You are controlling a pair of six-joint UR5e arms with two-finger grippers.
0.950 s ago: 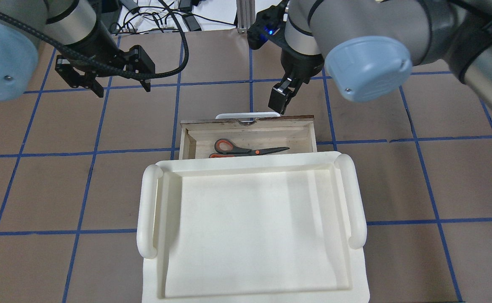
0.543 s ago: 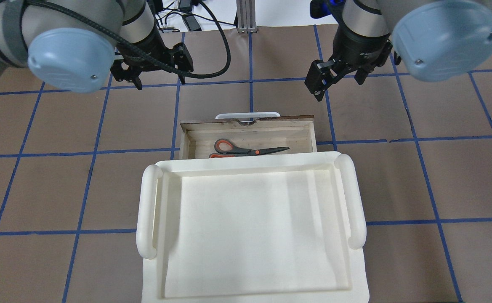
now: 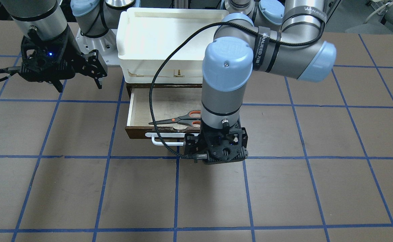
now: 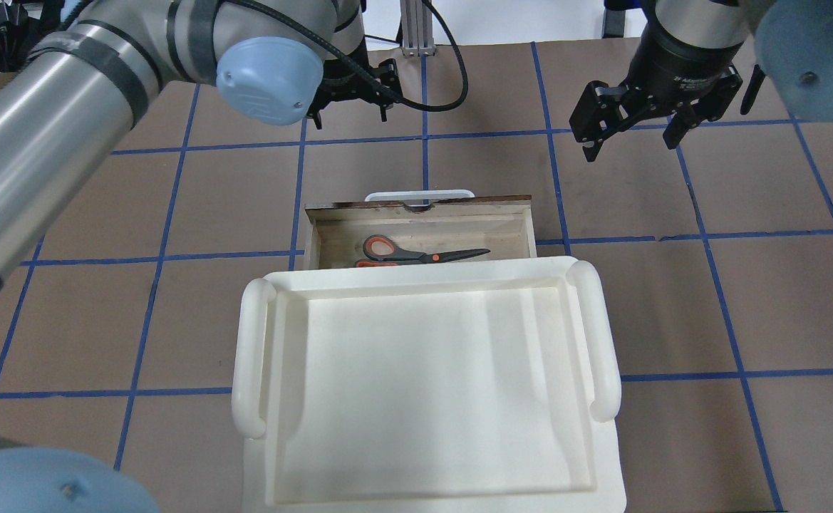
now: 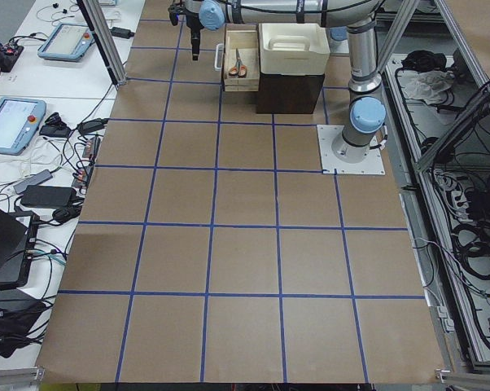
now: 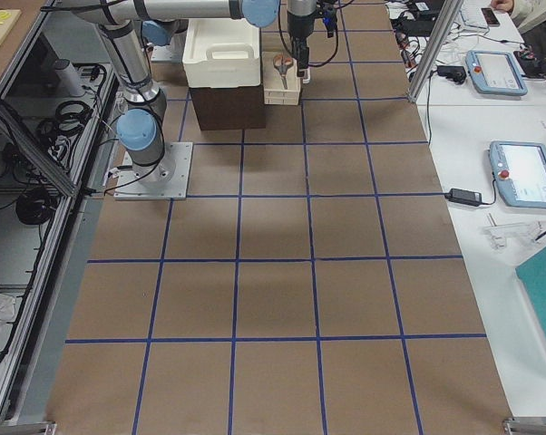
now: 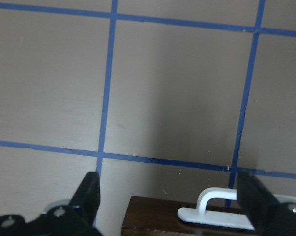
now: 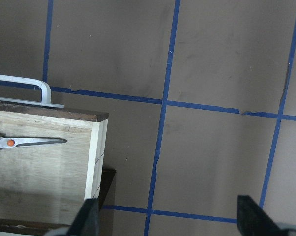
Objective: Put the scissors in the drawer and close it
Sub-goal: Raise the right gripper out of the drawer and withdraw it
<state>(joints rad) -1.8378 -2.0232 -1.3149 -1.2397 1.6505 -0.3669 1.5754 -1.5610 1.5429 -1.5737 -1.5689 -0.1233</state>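
Note:
The scissors [image 4: 416, 254] lie flat inside the open drawer [image 4: 330, 242], handles to the left and blades to the right; they also show in the front view [image 3: 179, 119]. The drawer has a dark brown front [image 4: 459, 200] and a white bar handle [image 4: 420, 193]. My left gripper [image 4: 350, 114] is open and empty, on the far side of the drawer front. In the left wrist view [image 7: 170, 196] the handle [image 7: 212, 209] lies between its fingers, below them. My right gripper [image 4: 630, 146] is open and empty over bare table, beyond the drawer's right corner.
A white plastic tray [image 4: 254, 356] sits on top of the dark cabinet, above the drawer's rear part. The brown table [image 4: 744, 299] carries a blue tape grid. Cables and equipment [image 4: 302, 28] lie past the table's far edge.
My left gripper has swung right, to just beyond the drawer handle. My right gripper has moved right and away from the drawer front. The scissors and drawer have not moved.

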